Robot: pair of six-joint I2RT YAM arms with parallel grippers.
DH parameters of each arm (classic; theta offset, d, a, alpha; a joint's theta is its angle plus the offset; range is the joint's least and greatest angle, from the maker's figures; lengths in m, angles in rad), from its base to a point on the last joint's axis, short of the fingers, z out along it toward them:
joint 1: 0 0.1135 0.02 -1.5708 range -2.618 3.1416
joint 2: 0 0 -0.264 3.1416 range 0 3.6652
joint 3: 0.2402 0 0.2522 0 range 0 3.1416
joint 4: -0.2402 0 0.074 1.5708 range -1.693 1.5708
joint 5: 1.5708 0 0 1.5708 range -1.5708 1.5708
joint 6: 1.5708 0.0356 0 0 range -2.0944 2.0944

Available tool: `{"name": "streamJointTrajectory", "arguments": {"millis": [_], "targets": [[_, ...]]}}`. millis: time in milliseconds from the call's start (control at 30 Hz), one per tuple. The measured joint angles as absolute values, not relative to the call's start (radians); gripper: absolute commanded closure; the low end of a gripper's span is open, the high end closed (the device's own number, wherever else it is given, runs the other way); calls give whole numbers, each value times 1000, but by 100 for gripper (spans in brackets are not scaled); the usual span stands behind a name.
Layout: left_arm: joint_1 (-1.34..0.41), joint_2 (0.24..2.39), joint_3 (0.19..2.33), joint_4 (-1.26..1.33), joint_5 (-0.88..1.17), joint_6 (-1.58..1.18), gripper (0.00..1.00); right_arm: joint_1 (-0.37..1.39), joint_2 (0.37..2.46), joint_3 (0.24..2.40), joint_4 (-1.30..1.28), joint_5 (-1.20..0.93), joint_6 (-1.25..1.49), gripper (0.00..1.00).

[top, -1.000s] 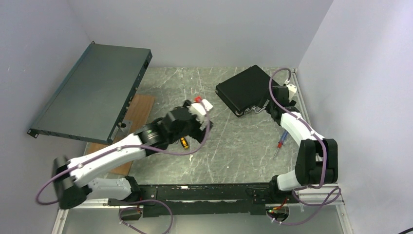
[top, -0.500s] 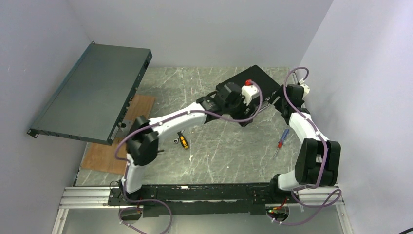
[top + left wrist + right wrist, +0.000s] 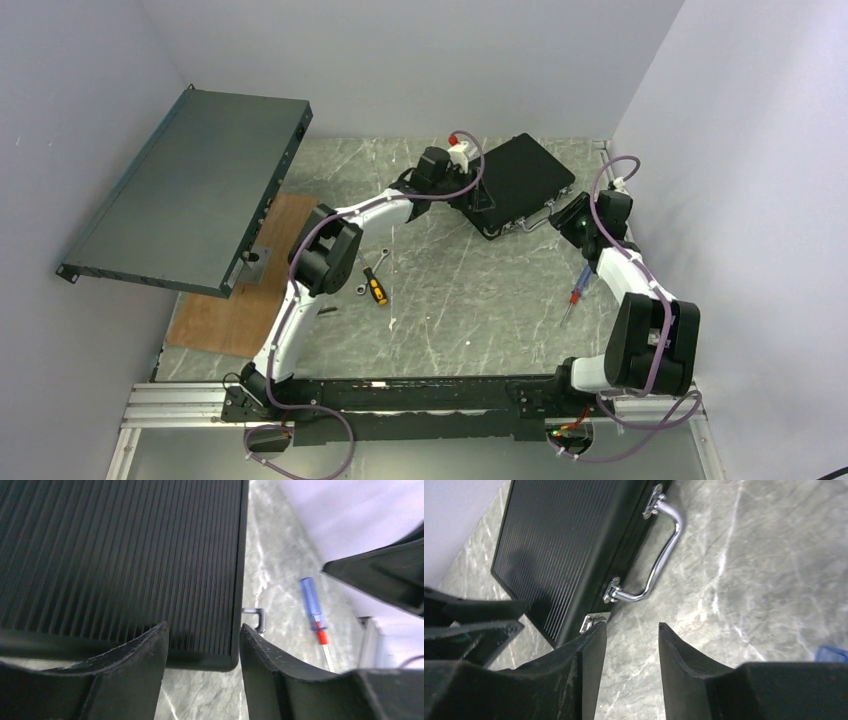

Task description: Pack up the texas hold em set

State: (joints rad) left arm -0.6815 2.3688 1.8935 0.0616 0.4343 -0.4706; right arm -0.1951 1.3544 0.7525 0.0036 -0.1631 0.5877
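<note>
The texas hold em set shows only as its black ribbed briefcase (image 3: pixel 522 175), shut and lying flat at the back right of the table. Chips, cards and buttons are out of sight. My left gripper (image 3: pixel 478 200) hovers at the case's near left corner. In the left wrist view that gripper (image 3: pixel 204 630) is open, and the corner of the case (image 3: pixel 150 555) lies just beyond the tips. My right gripper (image 3: pixel 558 215) is beside the handle side. In the right wrist view it (image 3: pixel 631 626) is open over bare marble, close to the silver handle (image 3: pixel 663 555) and a latch (image 3: pixel 591 620).
A large dark-grey metal panel (image 3: pixel 190 190) leans at the left over a wooden board (image 3: pixel 255 290). A yellow-handled screwdriver (image 3: pixel 377 291) and a wrench (image 3: pixel 366 274) lie mid-table. A blue-and-red screwdriver (image 3: pixel 578 290) lies at the right by the wall.
My left arm has swung from mid-table out to the case's left corner. The right gripper has turned a little in place. Both pairs of jaws have narrowed.
</note>
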Motion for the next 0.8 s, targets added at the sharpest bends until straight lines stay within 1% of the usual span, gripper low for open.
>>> {"name": "streamJointTrajectory", "arguments": {"millis": [133, 367, 467, 567, 733, 800], "targets": [[-638, 2418, 1917, 159, 501, -566, 43, -196, 1404, 752, 49, -252, 601, 56], [-656, 2431, 1923, 244, 574, -630, 43, -196, 1509, 751, 177, -422, 641, 57], [-669, 2471, 1970, 247, 614, -640, 47, -192, 1559, 752, 209, -466, 650, 57], [-677, 2513, 2000, 240, 636, -657, 54, -183, 1595, 765, 215, -499, 654, 58], [-670, 2519, 1972, 252, 633, -710, 60, -166, 1607, 809, 236, -534, 664, 72], [-666, 2519, 1970, 245, 636, -728, 61, -156, 1607, 822, 246, -542, 670, 77]]}}
